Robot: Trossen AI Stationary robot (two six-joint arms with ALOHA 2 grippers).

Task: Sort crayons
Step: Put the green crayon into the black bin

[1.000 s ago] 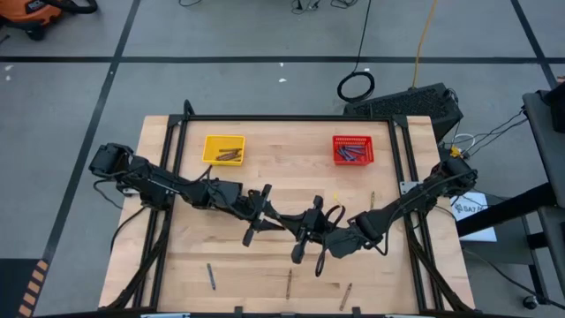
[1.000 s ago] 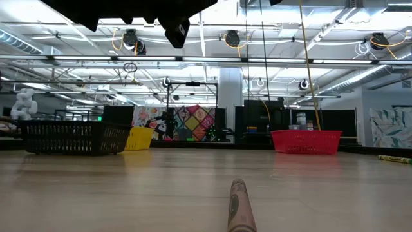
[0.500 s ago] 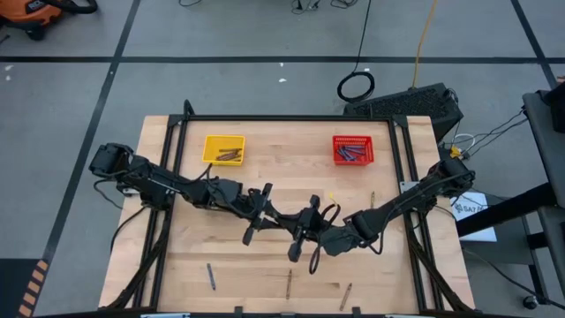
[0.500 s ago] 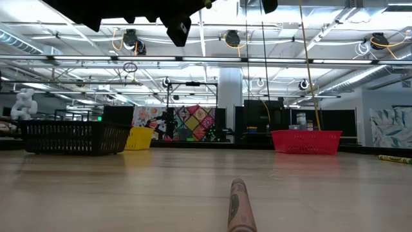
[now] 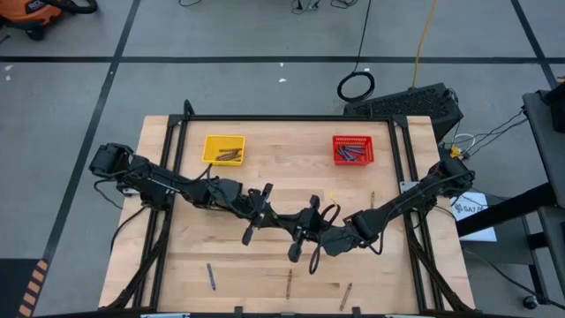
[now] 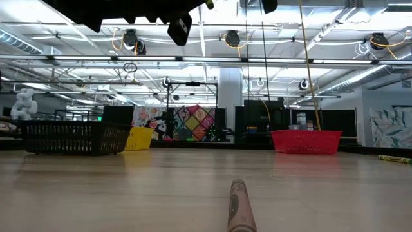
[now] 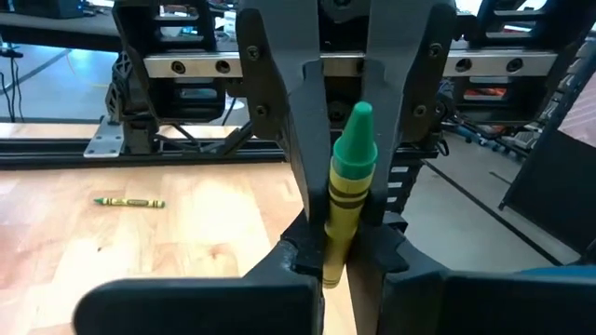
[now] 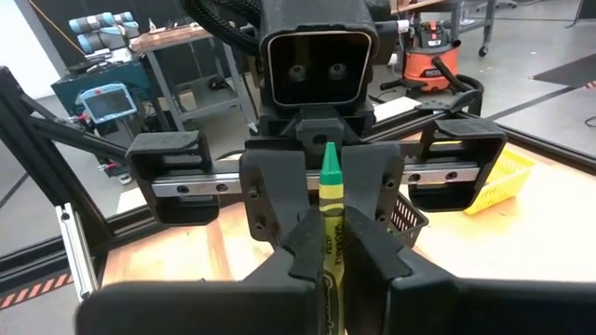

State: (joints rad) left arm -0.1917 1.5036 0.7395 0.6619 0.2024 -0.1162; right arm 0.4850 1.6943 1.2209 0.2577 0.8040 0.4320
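Observation:
Above the middle of the table my left gripper (image 5: 281, 223) and my right gripper (image 5: 297, 228) meet tip to tip. Between them a green crayon (image 7: 345, 186) stands upright with its pointed tip up (image 8: 328, 158). Both grippers are shut on it. The high view hides the crayon between the fingers, and the low view shows only its tip (image 6: 209, 4) at the top edge. Loose crayons lie on the wood near the front edge (image 5: 210, 276) (image 5: 289, 283) (image 5: 346, 296) and toward the right (image 5: 372, 201). My left gripper pinches the crayon's paper-wrapped shaft (image 7: 331, 251) between its two fingers, coming level from the table's left. The crayon stands upright, clear of the table. My right gripper pinches the same shaft (image 8: 328, 247) between its two fingers, level from the table's right, facing the left gripper. The crayon's green tip rises above the fingers.
A yellow basket (image 5: 223, 148) and a red basket (image 5: 353, 149), both with crayons in them, stand at the far side. The low view also shows a black basket (image 6: 71, 136). A crayon (image 6: 239, 206) lies close to the front edge and another (image 7: 128, 202) on the wood.
My right gripper has edged a little toward the left gripper with the crayon. The crayon stays upright and clear of the table.

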